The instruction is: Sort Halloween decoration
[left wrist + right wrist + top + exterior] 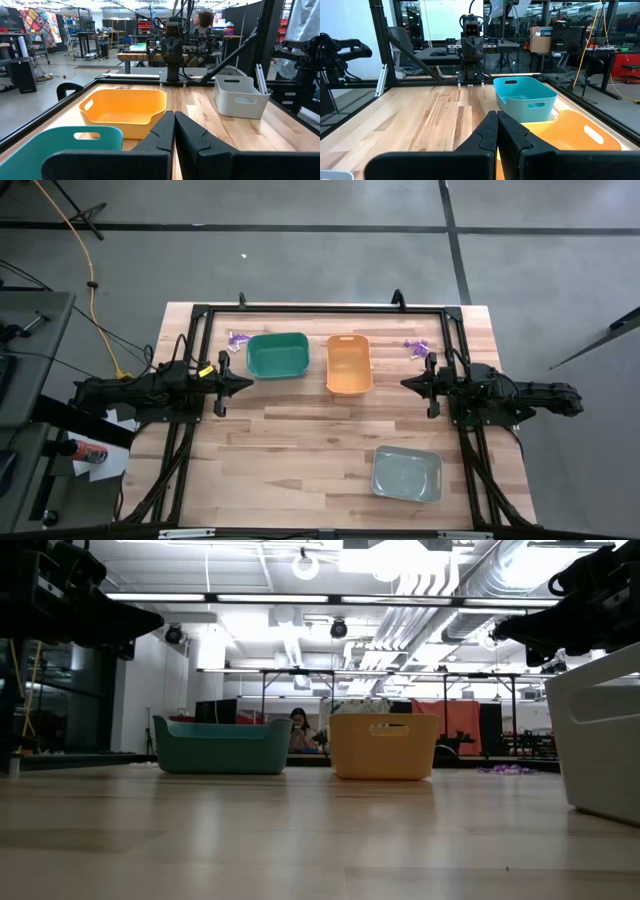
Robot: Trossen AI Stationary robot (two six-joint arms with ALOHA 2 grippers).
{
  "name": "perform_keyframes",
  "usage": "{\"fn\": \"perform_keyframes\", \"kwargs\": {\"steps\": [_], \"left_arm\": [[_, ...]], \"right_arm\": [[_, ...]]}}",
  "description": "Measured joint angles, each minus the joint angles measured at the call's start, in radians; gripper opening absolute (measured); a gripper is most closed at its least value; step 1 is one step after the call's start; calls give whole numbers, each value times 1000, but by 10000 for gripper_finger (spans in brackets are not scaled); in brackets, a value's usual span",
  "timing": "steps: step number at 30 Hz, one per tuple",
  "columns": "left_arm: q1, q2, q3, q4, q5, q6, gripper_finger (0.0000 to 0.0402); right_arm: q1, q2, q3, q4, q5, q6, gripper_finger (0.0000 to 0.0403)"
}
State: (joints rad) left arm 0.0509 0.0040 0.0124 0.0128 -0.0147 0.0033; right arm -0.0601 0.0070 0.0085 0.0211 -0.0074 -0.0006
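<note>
The Halloween decoration shows as two small clusters of purple trinkets lying on the wooden table. One cluster [237,339] is left of the green bin [277,355]. The other [417,348] is right of the orange bin [349,364] and also shows in the low view [508,769]. My left gripper [250,383] hovers shut at the table's left side and points level toward the bins; its own view shows the fingers closed [174,120]. My right gripper [404,384] hovers shut at the right side, facing it [497,117]. Neither holds anything.
A grey bin [406,474] stands near the table's front right. The green bin and the orange bin stand side by side at the far middle. A black frame [320,310] runs round the table. Bare wood lies between the grippers and at the front left.
</note>
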Motion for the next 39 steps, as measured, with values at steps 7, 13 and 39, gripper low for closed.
{"fn": "perform_keyframes", "kwargs": {"steps": [7, 13, 39], "left_arm": [[0, 0, 0, 0, 0, 0, 1], [0, 0, 0, 0, 0, 0, 1], [0, 0, 0, 0, 0, 0, 1]], "right_arm": [[0, 0, 0, 561, 52, 136, 0], [0, 0, 9, 996, 437, 302, 0], [-352, 965, 507, -329, 278, 1270, 45]]}}
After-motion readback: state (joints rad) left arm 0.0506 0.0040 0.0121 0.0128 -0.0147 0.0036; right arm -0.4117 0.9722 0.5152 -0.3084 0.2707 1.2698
